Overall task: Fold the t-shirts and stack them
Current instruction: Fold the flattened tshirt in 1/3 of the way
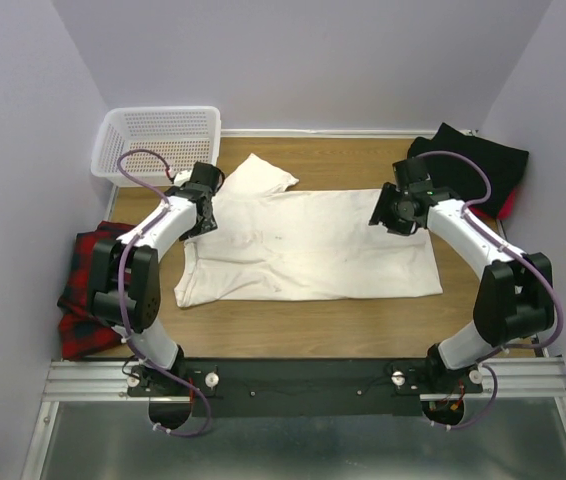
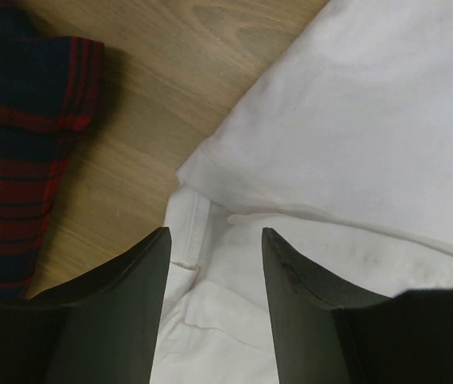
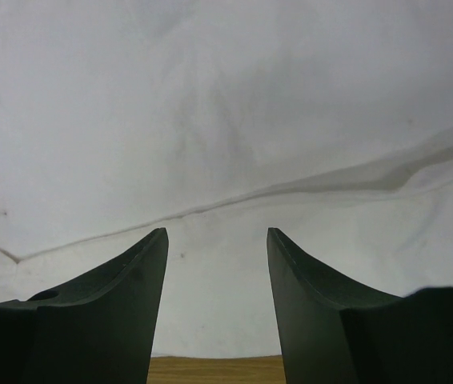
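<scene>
The large cream-white cloth t-shirt (image 1: pixel 313 250) lies flat on the wooden table (image 1: pixel 313 330), its long axis running left to right between the arms. The left gripper (image 2: pixel 214 236) hangs released over the sleeve end and the right gripper (image 3: pixel 217 234) is released over the hem end; a crumpled black t-shirt (image 1: pixel 473 165) lies beyond

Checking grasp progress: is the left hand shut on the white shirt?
No, the left wrist view shows the left hand open, its fingers apart with the white shirt visible between them.
</scene>
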`<state>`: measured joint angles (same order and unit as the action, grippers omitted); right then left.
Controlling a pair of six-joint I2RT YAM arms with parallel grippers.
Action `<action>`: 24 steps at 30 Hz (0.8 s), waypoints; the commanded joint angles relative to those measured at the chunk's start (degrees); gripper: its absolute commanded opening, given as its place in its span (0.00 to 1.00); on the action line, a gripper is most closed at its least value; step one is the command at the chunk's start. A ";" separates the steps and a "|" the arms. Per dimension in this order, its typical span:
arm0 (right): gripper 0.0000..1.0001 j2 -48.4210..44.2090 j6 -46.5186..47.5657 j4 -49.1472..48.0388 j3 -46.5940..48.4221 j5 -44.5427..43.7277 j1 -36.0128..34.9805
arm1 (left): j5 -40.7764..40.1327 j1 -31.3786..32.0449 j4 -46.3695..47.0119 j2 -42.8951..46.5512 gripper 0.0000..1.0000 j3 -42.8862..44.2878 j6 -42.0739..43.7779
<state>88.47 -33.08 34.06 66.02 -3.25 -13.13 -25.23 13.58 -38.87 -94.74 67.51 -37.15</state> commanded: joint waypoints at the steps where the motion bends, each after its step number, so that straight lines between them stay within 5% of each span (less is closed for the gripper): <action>1: 0.61 1.88 -0.05 -2.25 1.31 0.00 -3.04 | 3.26 -0.84 4.33 -3.16 0.56 0.70 3.66; 12: 0.61 1.36 -1.99 -2.25 -0.63 -2.20 -3.75 | 4.93 -1.37 5.47 -5.98 0.38 0.44 5.06; 15: 0.61 1.45 -2.43 -2.25 -0.98 -2.56 -3.75 | 4.76 -1.54 5.21 -6.60 0.30 0.96 5.50; 20: 0.61 1.88 -2.87 -2.25 -1.24 -2.91 -3.84 | 4.84 -1.54 4.60 -7.39 0.02 2.45 6.21; 24: 0.61 2.15 -2.95 -2.25 -1.51 -2.82 -3.75 | 4.40 -1.54 3.89 -7.30 0.00 3.95 6.56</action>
<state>90.21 -35.14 32.60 65.56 -4.64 -16.56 -20.97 12.43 -34.50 -101.84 68.64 -31.46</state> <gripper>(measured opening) 0.609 0.009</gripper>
